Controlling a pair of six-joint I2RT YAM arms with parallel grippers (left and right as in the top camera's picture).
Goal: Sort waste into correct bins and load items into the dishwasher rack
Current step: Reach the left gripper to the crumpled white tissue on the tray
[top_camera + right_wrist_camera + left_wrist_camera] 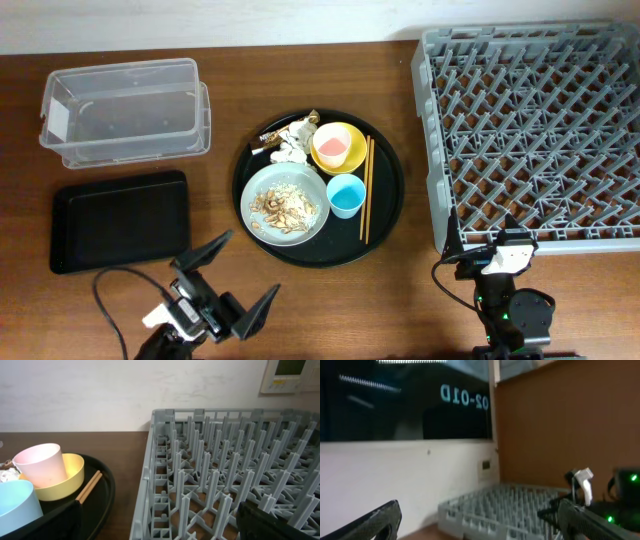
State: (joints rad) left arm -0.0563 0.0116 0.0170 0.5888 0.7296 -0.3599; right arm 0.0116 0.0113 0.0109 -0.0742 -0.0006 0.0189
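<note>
A pale grey plate [287, 176] with beige food scraps [283, 207] sits on a round black tray [386, 195]. Behind it lie crumpled white tissue [293, 146] and a gold-brown wrapper [268, 136]. A pink cup [333, 147] stands in the yellow bowl [350, 134]; both also show in the right wrist view, the cup [42, 465] inside the bowl [74, 476]. A light-blue cup [346, 195] and wooden chopsticks [367, 188] lie beside them. The grey rack [540, 130] is at right. My left gripper [233, 278] is open and empty near the front edge. My right gripper [487, 243] is open at the rack's front left corner.
The clear tub [125, 108] is at the back left, and the shallow black rectangular tray [120, 220] is in front of it, just left of my left gripper. In the left wrist view the rack [510, 510] and the right arm [615, 505] show across the table.
</note>
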